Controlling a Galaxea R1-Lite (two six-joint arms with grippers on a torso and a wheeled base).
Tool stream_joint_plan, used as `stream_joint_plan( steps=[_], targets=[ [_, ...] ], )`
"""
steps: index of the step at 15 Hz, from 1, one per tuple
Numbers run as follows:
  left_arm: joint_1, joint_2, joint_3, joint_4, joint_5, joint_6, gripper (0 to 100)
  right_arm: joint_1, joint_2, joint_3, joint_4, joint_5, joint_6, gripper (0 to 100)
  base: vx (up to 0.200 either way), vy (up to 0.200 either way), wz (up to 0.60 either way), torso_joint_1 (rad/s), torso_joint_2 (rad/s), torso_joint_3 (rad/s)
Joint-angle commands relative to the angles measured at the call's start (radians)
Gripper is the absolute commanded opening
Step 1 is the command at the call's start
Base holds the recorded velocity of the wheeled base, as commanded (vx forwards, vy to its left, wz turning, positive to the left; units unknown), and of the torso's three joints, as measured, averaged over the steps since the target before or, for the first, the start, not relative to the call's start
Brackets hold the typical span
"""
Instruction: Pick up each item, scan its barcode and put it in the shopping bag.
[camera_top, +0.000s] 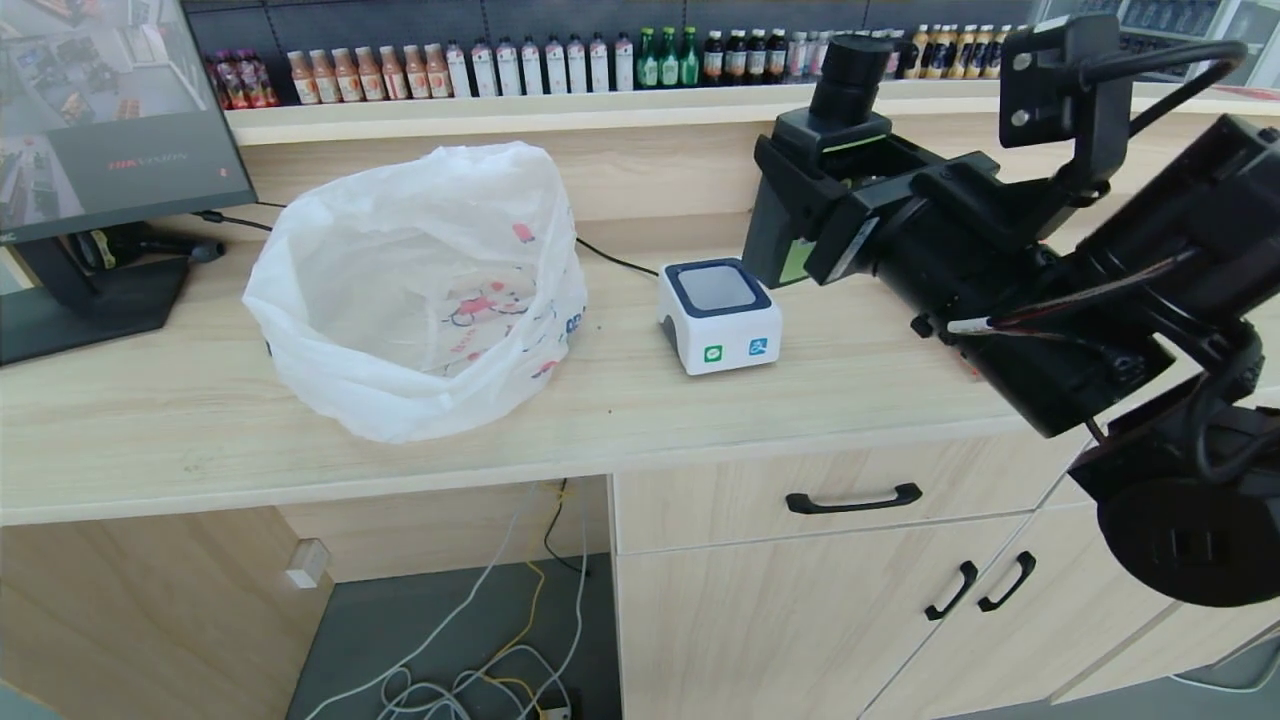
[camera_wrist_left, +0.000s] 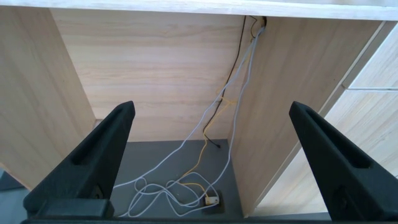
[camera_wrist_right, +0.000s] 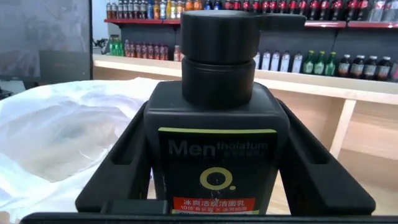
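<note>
Head view: the right claw (camera_top: 812, 205) clamps a black pump bottle (camera_top: 849, 85) above the table (camera_top: 150, 430), beside the scanner (camera_top: 717, 315); the bag (camera_top: 420, 290) stands farther left. Left wrist view: left claw (camera_wrist_left: 211, 115) spread wide, cables (camera_wrist_left: 186, 186) below. Right wrist view: bag behind bottle.

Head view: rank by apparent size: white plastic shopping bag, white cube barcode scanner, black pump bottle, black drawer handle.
1. white plastic shopping bag, clearly largest.
2. black pump bottle, partly hidden and nearer the camera, so its lead over the scanner is unsure.
3. white cube barcode scanner.
4. black drawer handle, smallest.
</note>
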Motion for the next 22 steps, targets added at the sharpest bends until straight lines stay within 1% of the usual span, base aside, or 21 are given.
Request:
stream_joint_plan(
  steps=[1, 3, 6, 8, 9, 10, 11, 22],
  targets=[
    [0.0, 0.0, 0.0, 0.0, 0.001, 0.0, 100, -0.018, 0.033, 0.026, -0.03, 0.027, -0.004, 0, 0.0, 0.0, 0.0, 0.0, 0.0, 0.0],
    [0.0, 0.0, 0.0, 0.0, -0.001, 0.0, 100, -0.053, 0.055, 0.024, -0.046, 0.054, -0.005, 0, 0.0, 0.0, 0.0, 0.0, 0.0, 0.0],
    [0.0, 0.0, 0.0, 0.0, 0.001, 0.0, 100, -0.055, 0.098, 0.014, -0.076, 0.053, -0.028, 0, 0.0, 0.0, 0.0, 0.0, 0.0, 0.0],
    [0.002, 0.0, 0.0, 0.0, 0.001, -0.003, 100, -0.072, 0.18, -0.038, -0.173, 0.048, -0.041, 0, 0.0, 0.0, 0.0, 0.0, 0.0, 0.0],
    [0.002, 0.0, 0.0, 0.0, 0.001, -0.002, 100, -0.072, 0.214, -0.048, -0.246, 0.042, -0.053, 0, 0.0, 0.0, 0.0, 0.0, 0.0, 0.0],
    [0.002, 0.0, 0.0, 0.0, 0.001, -0.002, 100, -0.072, 0.234, -0.043, -0.293, 0.022, -0.057, 0, 0.0, 0.0, 0.0, 0.0, 0.0, 0.0],
    [0.0, 0.0, 0.0, 0.0, 0.001, -0.002, 100, -0.07, 0.239, -0.042, -0.309, 0.002, -0.056, 0, 0.0, 0.0, 0.0, 0.0, 0.0, 0.0],
    [0.002, 0.0, 0.0, 0.0, 0.001, -0.002, 100, -0.073, 0.263, -0.081, -0.314, -0.007, -0.045, 0, 0.0, 0.0, 0.0, 0.0, 0.0, 0.0]
  ],
)
